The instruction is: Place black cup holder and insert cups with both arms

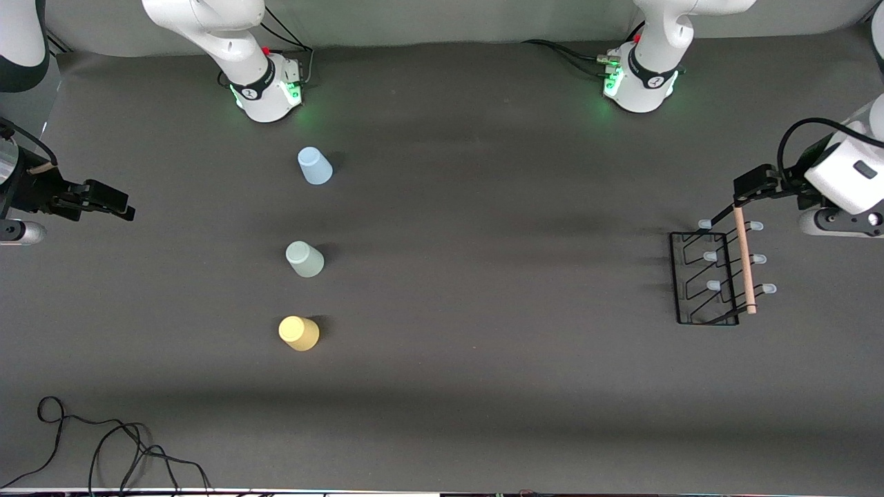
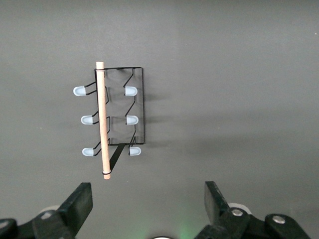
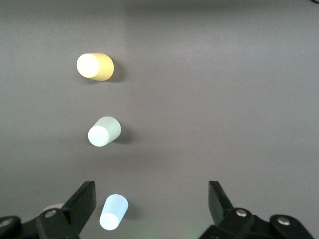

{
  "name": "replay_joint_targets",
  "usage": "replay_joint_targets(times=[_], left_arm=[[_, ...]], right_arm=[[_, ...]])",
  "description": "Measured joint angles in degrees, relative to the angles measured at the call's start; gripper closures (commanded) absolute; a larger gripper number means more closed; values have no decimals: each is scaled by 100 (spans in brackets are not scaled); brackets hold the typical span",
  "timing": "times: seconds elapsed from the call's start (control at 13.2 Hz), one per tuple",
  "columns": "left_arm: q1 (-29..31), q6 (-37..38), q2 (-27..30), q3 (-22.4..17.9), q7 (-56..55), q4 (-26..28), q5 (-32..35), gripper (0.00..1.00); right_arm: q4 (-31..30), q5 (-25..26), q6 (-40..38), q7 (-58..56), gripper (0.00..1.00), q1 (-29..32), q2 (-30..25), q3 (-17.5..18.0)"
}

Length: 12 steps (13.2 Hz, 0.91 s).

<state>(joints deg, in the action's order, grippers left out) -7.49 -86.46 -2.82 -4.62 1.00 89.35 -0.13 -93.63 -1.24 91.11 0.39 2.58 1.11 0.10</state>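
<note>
Black wire cup holder (image 1: 711, 279) (wooden rod), plastic cups (image 1: 304, 259), both grippers' fingers apart.

Loose black cable (image 1: 103, 442) on the grey table (image 1: 483, 386), nearest the front camera.

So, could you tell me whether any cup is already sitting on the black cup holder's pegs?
No, the black cup holder has all six pegs bare, while the cups stand on the table toward the right arm's end.
</note>
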Motion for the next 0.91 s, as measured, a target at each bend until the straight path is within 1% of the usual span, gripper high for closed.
replay_joint_targets(times=[0.3,0.53,0.68,0.83,0.91], left_arm=[[458,273,177,-42,670,17,77,0],[836,267,244,-55,1224,139,162,0],[961,244,270,-56,1447,198,170,0],[965,42,289,-45,1492,341,173,0],[964,-240,320,-36,1497,568,174,0]], right_arm=[[0,0,0,0,0,0,0,0],[0,0,-1,0,0,0,0,0],[0,0,-2,0,0,0,0,0],[0,0,-2,0,0,0,0,0],[0,0,-2,0,0,0,0,0]])
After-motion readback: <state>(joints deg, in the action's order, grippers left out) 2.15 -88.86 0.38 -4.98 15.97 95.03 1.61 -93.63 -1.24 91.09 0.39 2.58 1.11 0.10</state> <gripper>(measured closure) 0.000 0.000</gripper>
